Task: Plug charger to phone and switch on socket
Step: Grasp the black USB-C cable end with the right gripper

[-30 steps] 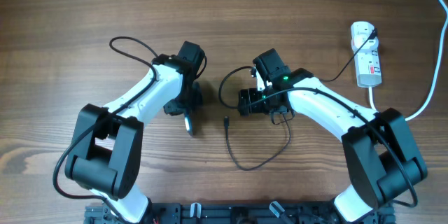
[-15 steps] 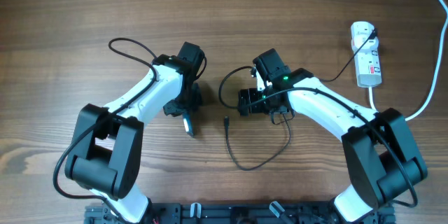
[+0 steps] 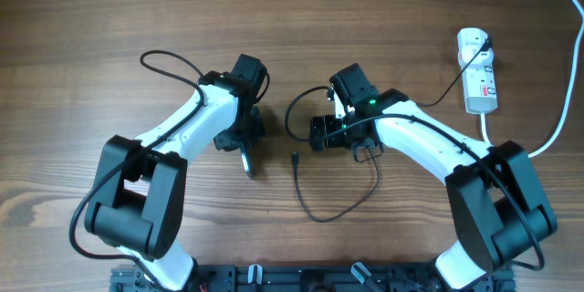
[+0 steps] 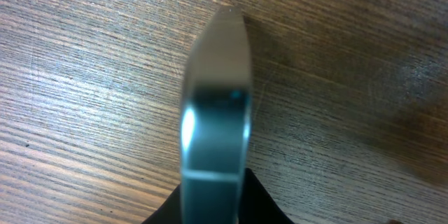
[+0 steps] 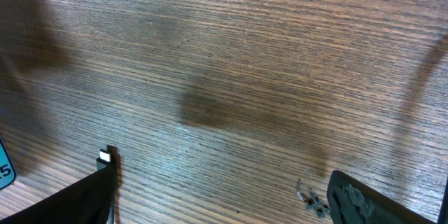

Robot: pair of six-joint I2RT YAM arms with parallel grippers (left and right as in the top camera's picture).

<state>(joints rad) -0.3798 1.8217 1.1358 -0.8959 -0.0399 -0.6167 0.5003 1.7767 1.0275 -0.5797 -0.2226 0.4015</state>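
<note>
My left gripper point(image 3: 244, 139) is shut on the phone point(image 3: 247, 161) and holds it on edge, just over the table. In the left wrist view the phone point(image 4: 214, 105) is a blurred teal slab standing between the jaws point(image 4: 213, 206). The charger's black cable point(image 3: 321, 217) loops across the table, and its connector point(image 3: 295, 157) lies free to the right of the phone. My right gripper point(image 3: 318, 134) is open and empty above the connector. In the right wrist view its fingers point(image 5: 220, 192) are wide apart and the metal tip point(image 5: 105, 156) lies beside the left finger. The socket point(image 3: 480, 82) lies far right with the black plug point(image 3: 484, 47) in it.
The socket's thick white cord point(image 3: 564, 109) runs along the right table edge. A corner of the phone point(image 5: 4, 170) shows at the left edge of the right wrist view. A small dark scuff point(image 5: 311, 199) marks the wood near the right finger.
</note>
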